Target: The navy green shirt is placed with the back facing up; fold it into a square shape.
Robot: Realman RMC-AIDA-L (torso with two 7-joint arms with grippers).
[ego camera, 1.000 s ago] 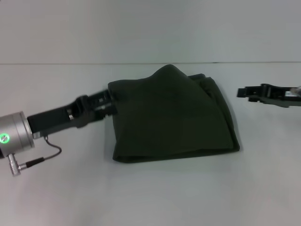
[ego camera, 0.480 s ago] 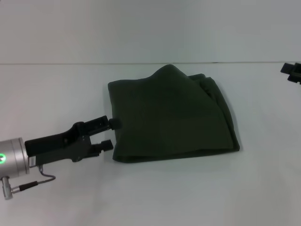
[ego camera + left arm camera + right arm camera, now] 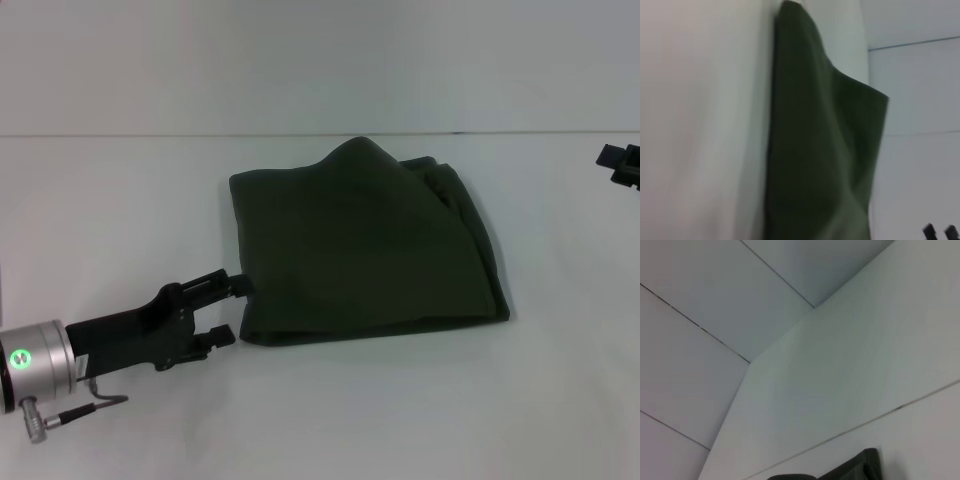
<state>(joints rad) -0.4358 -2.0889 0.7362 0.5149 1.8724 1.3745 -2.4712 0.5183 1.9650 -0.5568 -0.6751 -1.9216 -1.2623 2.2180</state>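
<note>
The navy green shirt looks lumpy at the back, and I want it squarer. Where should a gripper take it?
Probably the raised hump on the navy green shirt, approached from the far side: the fabric peaks there, while the near edge lies flat.

Folded navy green shirt (image 3: 365, 245) lying flat at the middle of the table (image 3: 400, 420). Left end effector (image 3: 232, 306) just beside the shirt's near-left corner, fingers spread apart, low over the table. Right end effector (image 3: 620, 165) well apart to the shirt's right, toward the far side.
</note>
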